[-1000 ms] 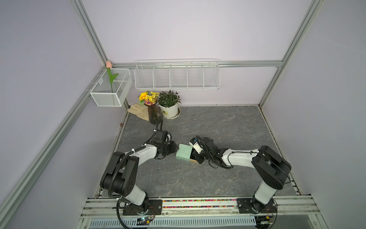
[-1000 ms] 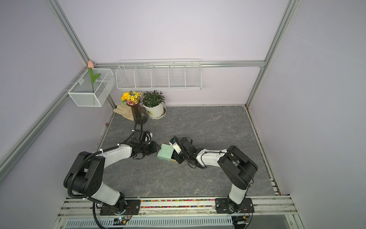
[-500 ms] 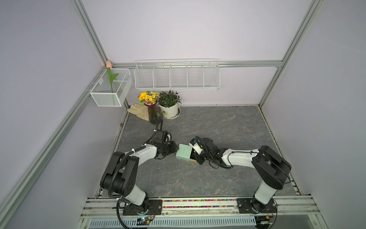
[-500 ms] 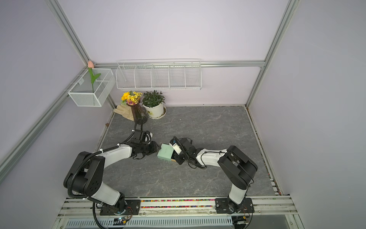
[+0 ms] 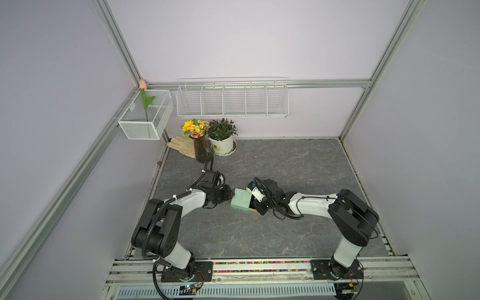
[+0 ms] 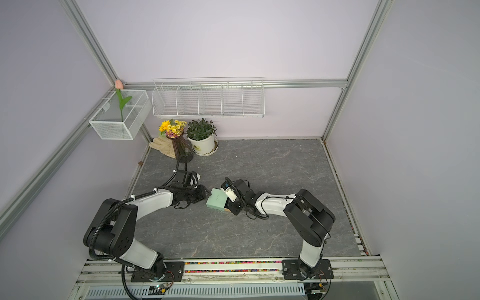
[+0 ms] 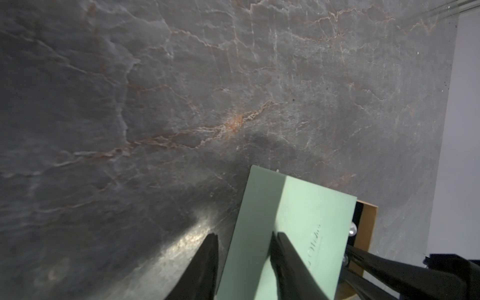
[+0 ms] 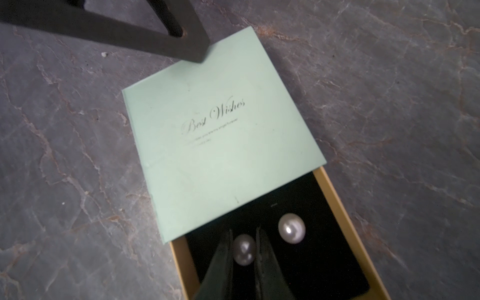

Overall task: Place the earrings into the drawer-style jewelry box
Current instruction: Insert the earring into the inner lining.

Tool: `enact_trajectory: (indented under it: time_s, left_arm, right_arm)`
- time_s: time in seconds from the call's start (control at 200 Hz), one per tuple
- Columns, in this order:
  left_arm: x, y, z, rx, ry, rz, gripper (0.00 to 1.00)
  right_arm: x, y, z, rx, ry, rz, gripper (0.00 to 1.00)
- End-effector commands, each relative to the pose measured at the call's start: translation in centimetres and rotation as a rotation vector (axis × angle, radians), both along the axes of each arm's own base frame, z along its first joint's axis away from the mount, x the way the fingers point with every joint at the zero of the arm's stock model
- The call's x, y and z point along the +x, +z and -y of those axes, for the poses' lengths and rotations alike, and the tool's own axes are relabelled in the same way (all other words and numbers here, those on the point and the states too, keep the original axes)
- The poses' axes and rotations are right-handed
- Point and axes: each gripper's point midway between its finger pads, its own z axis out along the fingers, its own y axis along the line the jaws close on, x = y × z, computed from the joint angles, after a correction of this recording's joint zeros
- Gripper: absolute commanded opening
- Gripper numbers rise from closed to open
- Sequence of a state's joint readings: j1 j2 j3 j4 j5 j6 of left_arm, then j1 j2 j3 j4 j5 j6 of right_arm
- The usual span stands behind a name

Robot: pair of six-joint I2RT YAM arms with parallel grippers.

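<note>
— Overhead, entry one?
— Item: drawer-style jewelry box (image 5: 241,202), mid-table; left gripper (image 5: 230,194) at one side, right gripper (image 5: 255,207) at its open side. Vase (image 5: 202,152) and potted plant (image 5: 222,135) at the far-left corner, side by side.
— Left wrist?
— Jaws apart at the sleeve's end.
— Right wrist?
— Fingers pinching one pearl earring (image 8: 244,250) over the tray (image 8: 344,220) lining; second earring (image 8: 291,228) lies just beside, free. Release path downward looks unobstructed.

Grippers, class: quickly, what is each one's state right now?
Left gripper: partly open at the jewelry box sleeve.
Right gripper: shut on one pearl earring.
</note>
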State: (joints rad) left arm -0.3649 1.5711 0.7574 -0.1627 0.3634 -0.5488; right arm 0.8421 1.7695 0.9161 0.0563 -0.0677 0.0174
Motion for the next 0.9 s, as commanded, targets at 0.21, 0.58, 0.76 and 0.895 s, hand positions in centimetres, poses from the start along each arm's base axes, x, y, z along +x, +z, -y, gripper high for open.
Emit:
enact_trajectory:
  time_s: [0.21, 0.58, 0.76, 0.895]
  left_arm:
    - [0.03, -0.86, -0.52, 0.028, 0.019, -0.021, 0.38]
    - [-0.07, -1.00, -0.56, 0.030, 0.018, -0.023, 0.38]
    - [-0.03, -0.91, -0.59, 0.031, 0.019, -0.019, 0.38]
    - [-0.08, -0.93, -0.58, 0.032, 0.019, -0.021, 0.38]
  right_arm:
    - [-0.56, -1.31, 0.54, -0.073, 0.022, -0.015, 0.08]
    - [-0.92, -1.90, 1.14, -0.106, 0.020, -0.033, 0.12]
    - [-0.79, -1.71, 0.93, -0.102, 0.020, -0.027, 0.19]
    - [-0.67, -1.47, 0.75, -0.096, 0.020, -0.022, 0.26]
